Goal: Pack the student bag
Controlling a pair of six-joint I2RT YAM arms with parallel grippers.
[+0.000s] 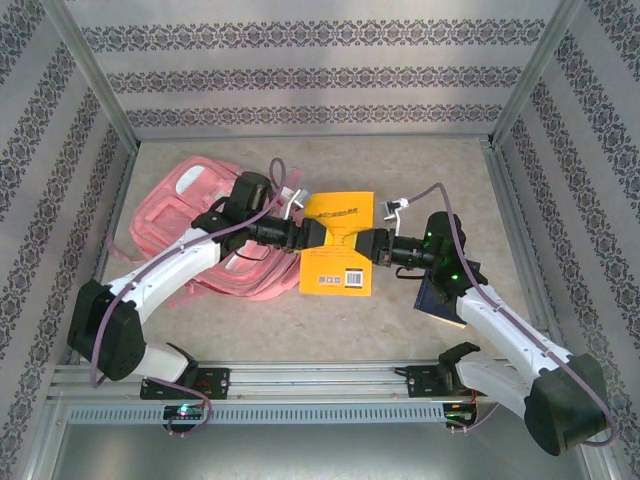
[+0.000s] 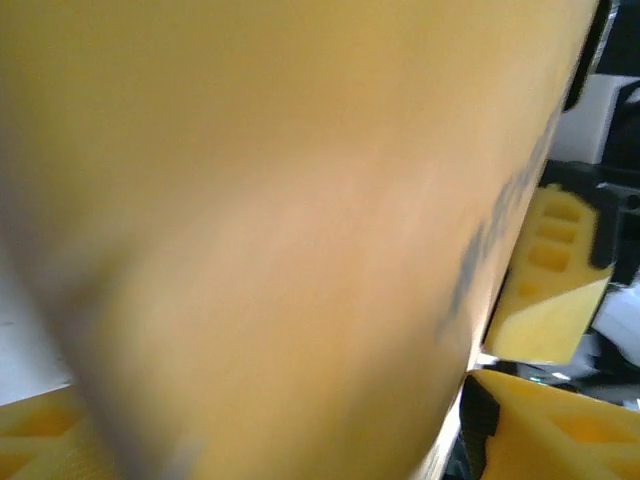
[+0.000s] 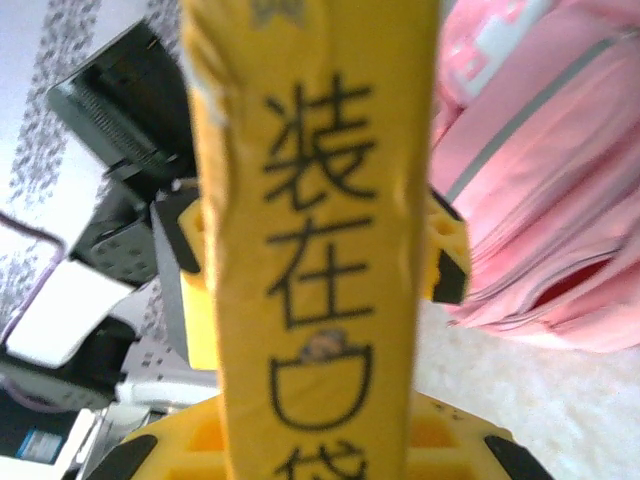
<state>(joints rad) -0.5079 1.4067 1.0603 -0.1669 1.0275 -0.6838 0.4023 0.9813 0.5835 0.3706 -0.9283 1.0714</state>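
1. Nearest the arm bases, a dark blue flat item point(image 1: 437, 302) lies on the table point(image 1: 400, 170), partly under the right arm. What it is cannot be told.

2. Right gripper point(image 1: 372, 246): closed narrowly on the right edge of the yellow book point(image 1: 338, 262). The right wrist view shows the book's spine point(image 3: 315, 250) rising between its two fingers.

3. Left gripper point(image 1: 312, 232): at the book's left edge, with its jaws wide. In the left wrist view its fingers point(image 2: 565, 430) sit at the lower corners of the picture and the book's cover point(image 2: 280, 220) passes between them. They do not appear to pinch it. On this evidence the right arm alone carries the book.

4. Student bag point(image 1: 175, 225): on the table's left half, lying flat under the left arm, with its right edge just beside the book. The right wrist view shows its pink layers point(image 3: 540, 180) with a darker gap low down. Whether that gap is an open compartment cannot be told.

5. Step in hand, as judged: the book is off the table between the two arms, ready to go into the bag. Packing has barely begun.

6. Next move, as judged: an open mouth on the bag is needed. The free left gripper is best placed to close on the book and take it over. The right gripper must then let go, and the left arm bring the book leftward, edge first, so that it does not catch on the fabric.
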